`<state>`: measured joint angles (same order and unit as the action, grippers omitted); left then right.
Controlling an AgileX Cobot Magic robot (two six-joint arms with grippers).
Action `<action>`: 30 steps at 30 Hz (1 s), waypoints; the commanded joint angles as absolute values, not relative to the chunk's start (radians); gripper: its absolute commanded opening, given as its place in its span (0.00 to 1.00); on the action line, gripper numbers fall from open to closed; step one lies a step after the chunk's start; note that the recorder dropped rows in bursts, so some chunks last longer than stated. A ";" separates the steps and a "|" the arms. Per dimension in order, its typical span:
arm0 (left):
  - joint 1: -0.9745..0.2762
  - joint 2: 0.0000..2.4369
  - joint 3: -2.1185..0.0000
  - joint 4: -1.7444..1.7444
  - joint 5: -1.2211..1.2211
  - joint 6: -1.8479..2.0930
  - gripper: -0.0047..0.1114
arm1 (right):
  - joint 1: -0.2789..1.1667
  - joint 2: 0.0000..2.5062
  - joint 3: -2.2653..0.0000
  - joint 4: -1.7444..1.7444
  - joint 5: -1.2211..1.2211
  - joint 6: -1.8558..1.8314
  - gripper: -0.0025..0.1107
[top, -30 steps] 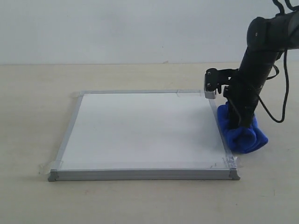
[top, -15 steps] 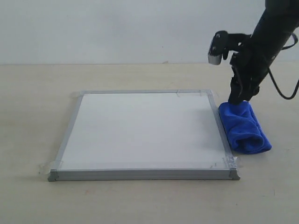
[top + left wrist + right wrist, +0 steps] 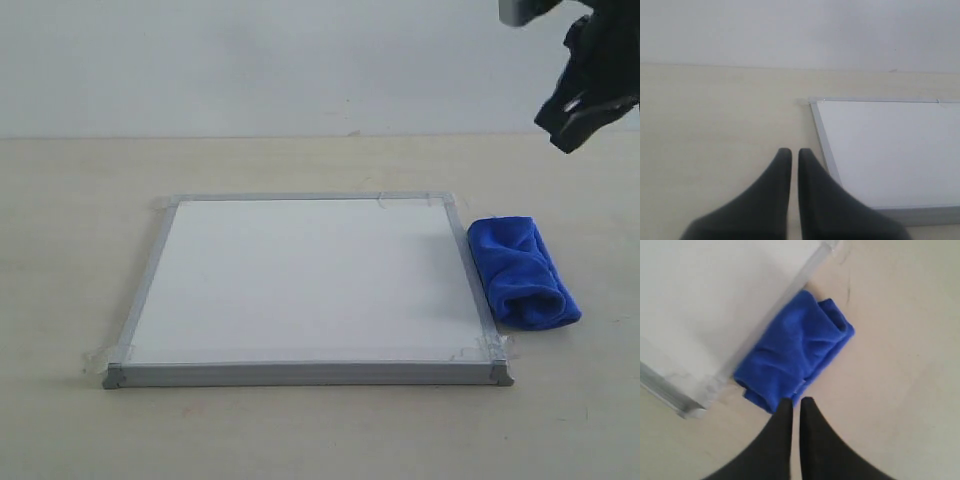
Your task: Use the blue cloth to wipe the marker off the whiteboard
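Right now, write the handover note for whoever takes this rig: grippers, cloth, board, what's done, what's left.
Left gripper: shut, empty, over the beige table beside the board's corner.
Right gripper: shut, empty, raised well above the cloth.
Bright blue bunched microfibre cloth: lying on the table along the board's right frame edge, seemingly touching it.
Flat square whiteboard with grey metal frame: no red marker line visible anywhere on it.
Done: wiping looks complete, cloth released.
Left: apparently nothing on the board; probably just park the arms.
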<state>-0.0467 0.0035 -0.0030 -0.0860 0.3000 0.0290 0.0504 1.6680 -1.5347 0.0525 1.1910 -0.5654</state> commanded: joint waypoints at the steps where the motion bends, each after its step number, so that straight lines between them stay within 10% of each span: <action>1: -0.044 0.000 0.000 -0.085 0.293 0.031 0.08 | 0.045 1.566 -1.501 0.229 1.221 -0.504 0.02; 17: -0.044 0.000 0.000 -0.085 0.293 0.031 0.08 | 0.045 1.016 -0.746 0.468 0.656 -0.465 0.02; 30: -0.044 0.000 0.000 -0.085 0.293 0.031 0.08 | 0.066 0.854 -0.662 0.449 0.703 -0.457 0.02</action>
